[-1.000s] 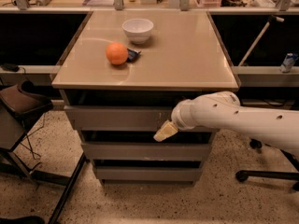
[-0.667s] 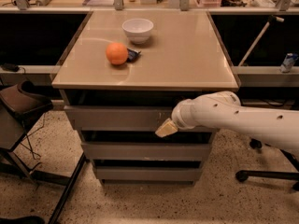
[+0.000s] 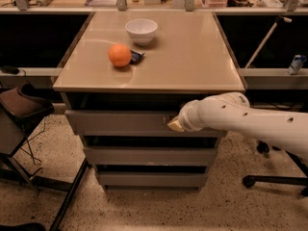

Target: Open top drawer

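Visibly, top drawer look [image 3: 120, 122]: a flat grey front with no handle, the widest and tallest of the three fronts in the cabinet. Small marks right of its centre show just left of the gripper tip.
Top drawer place: directly under the tan tabletop [image 3: 192, 57], with a dark gap between the table edge and the drawer's upper rim. It sits above the middle drawer [image 3: 144, 156] and the bottom drawer [image 3: 149, 179].
Gripper place [image 3: 175, 124]: at the drawer's front face, right of centre, with its tan tip against or just in front of the grey panel. Real contact cannot be told.
Gripper state: whether it is spread or pressed together cannot be told, as only a small tan tip shows past the wrist.
Arm [image 3: 255, 122]: white and thick, reaching in from the right edge and crossing the right end of the drawer front.
Drawer relative to gripper: most of the front stretches to the left of the tip, and the upper rim lies just above it.
On the tabletop: an orange [image 3: 120, 55] with a small dark object [image 3: 137, 57] touching its right side. A white bowl [image 3: 141, 31] sits behind them.
Floor [image 3: 144, 208]: speckled, with a dark chair [image 3: 24, 105] at the left.
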Available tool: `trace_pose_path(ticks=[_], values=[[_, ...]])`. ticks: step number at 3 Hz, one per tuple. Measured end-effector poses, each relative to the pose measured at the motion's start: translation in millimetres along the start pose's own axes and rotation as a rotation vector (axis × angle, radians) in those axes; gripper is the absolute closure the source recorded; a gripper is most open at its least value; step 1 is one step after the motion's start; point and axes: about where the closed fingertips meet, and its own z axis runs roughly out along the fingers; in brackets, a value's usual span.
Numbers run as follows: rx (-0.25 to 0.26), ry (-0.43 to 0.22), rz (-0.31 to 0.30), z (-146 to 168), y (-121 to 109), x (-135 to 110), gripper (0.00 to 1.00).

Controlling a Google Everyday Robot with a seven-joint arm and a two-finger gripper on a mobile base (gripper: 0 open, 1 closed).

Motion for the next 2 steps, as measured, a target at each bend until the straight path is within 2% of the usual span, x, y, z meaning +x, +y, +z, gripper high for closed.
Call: trace_pose_path(ticks=[1,2], values=[[0.0,0.0,0.0,-0.3,-0.2,-0.1,0.89],[0.0,0.0,0.0,-7.1,-3.5,-4.9,1.0]])
